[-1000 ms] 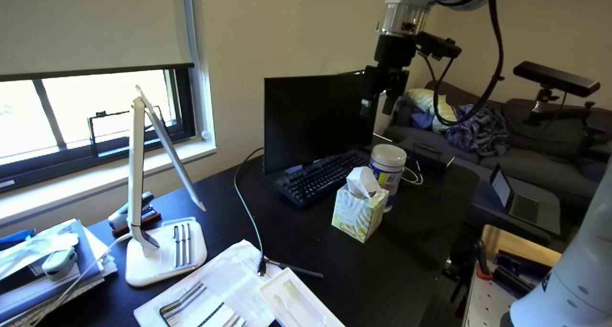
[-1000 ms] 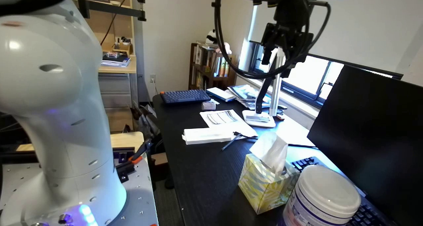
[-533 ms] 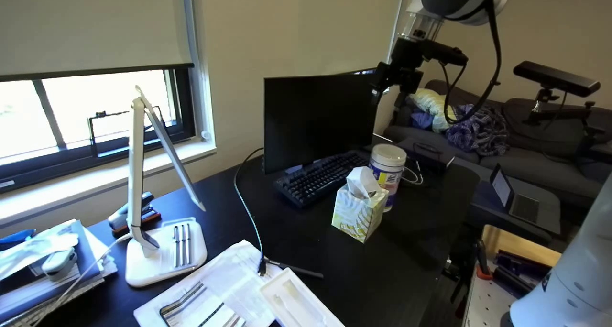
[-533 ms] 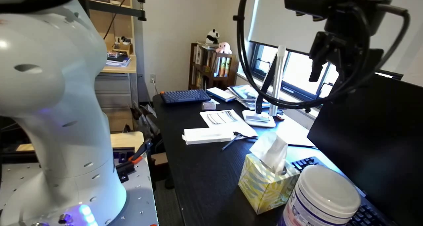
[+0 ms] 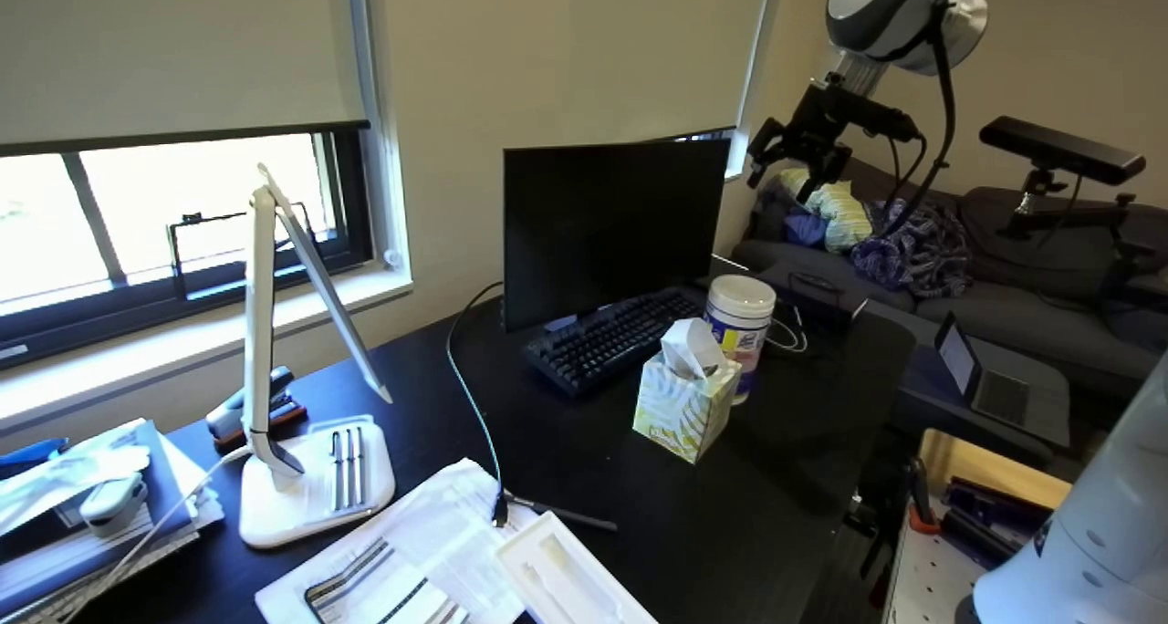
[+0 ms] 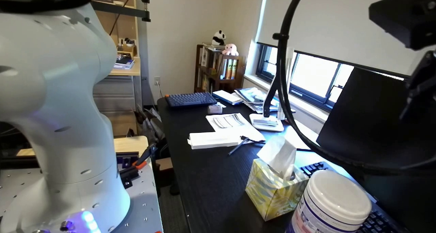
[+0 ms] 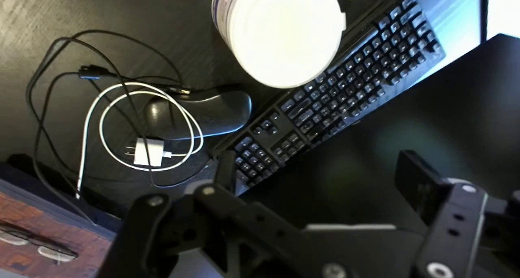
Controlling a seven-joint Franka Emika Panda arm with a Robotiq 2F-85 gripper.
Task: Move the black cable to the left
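Bright window (image 5: 151, 191) below blind (image 5: 182, 49); sofa (image 5: 1013, 309) dim, probably grey.

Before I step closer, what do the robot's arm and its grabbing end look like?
The arm is smooth, white and rounded, with small oval recesses, a black band and glowing bluish lights at its base. Its own thick black cable loops outside it. The gripper is black, with two jointed, blocky fingers and silvery screws.

Claw (image 5: 779, 188) shifted twd sofa (image 5: 1004, 305), w/ more tilt.
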